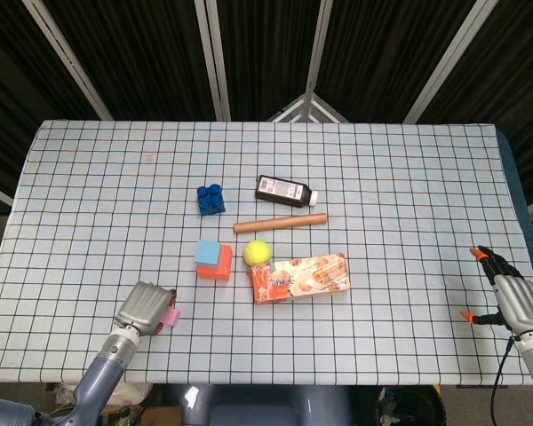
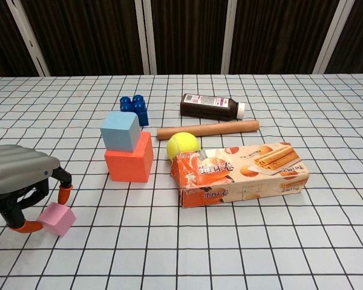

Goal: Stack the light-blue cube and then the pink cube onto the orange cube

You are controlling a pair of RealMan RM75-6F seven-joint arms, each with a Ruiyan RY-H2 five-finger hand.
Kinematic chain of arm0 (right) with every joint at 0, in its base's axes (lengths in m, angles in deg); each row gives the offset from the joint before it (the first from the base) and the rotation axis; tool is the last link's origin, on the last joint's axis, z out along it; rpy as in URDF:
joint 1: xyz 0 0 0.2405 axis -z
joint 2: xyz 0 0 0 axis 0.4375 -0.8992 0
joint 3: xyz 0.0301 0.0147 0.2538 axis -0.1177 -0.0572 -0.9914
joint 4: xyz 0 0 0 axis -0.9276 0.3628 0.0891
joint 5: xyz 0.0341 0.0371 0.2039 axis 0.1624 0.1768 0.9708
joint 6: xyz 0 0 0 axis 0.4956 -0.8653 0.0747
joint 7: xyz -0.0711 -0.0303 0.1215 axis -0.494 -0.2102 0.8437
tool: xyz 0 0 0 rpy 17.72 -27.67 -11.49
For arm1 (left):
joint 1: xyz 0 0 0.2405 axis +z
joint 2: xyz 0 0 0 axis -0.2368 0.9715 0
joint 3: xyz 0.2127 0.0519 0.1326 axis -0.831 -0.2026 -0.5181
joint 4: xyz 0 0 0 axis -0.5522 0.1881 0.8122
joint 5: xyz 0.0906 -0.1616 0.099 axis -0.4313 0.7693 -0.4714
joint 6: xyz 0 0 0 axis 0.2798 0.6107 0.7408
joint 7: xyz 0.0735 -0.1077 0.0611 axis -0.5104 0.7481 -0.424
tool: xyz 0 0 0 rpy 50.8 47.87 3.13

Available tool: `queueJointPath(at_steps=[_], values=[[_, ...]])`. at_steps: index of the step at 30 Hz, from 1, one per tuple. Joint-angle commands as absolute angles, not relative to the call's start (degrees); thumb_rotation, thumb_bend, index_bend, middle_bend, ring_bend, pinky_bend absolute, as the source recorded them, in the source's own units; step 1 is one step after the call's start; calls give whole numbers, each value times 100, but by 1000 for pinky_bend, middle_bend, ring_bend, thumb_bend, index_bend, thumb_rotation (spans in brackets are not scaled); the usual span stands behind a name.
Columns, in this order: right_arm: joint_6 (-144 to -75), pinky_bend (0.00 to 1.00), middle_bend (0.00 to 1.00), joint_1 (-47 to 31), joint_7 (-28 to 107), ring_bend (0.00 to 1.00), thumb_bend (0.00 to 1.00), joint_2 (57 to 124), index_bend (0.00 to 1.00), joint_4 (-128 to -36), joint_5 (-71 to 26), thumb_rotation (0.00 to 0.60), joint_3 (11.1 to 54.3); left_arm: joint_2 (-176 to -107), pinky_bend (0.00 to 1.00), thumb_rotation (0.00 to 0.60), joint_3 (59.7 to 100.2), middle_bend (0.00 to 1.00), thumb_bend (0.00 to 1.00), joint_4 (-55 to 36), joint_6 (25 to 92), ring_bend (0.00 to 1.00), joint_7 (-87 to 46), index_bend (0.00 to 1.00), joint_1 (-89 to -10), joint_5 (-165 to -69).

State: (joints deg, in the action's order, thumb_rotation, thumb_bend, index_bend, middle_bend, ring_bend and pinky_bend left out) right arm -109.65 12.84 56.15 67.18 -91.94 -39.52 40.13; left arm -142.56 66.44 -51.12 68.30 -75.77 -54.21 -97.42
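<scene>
Table and backdrop from my station

I see a table under a white cloth with a black grid, its blue edge showing on the right side in the head view. Behind it hang dark, pleated curtains crossed by pale metal frame bars. Light falls evenly on the cloth, while the surrounding room lies in darkness.
</scene>
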Motion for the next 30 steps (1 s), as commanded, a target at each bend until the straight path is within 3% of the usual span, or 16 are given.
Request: queueJointPath(at_steps=[1, 12, 22, 30], values=[[-10962, 157, 15, 1285, 5616, 60, 128, 6718, 0, -9194, -3946, 600, 4013, -14268, 864, 600, 6656, 808, 308, -5096, 6818, 787, -7570, 418, -5425, -9744], [-10955, 157, 15, 1289, 5671, 60, 128, 6696, 0, -9191, -3966, 600, 4026, -14348, 864, 600, 6682, 813, 315, -5044, 6777, 789, -7609, 431, -5448, -9710], [-10931, 156, 15, 1280, 5685, 60, 129, 6686, 0, -9199, -3973, 600, 4035, -14311, 866, 600, 6687, 820, 420, -5083, 6823, 793, -7604, 453, -5428, -9704], [-10938, 157, 15, 1281, 5677, 60, 128, 6687, 0, -9205, -3968, 600, 4032, -14084, 866, 600, 6763, 820, 423, -5358, 6970, 793, -7426, 453, -5359, -9876]])
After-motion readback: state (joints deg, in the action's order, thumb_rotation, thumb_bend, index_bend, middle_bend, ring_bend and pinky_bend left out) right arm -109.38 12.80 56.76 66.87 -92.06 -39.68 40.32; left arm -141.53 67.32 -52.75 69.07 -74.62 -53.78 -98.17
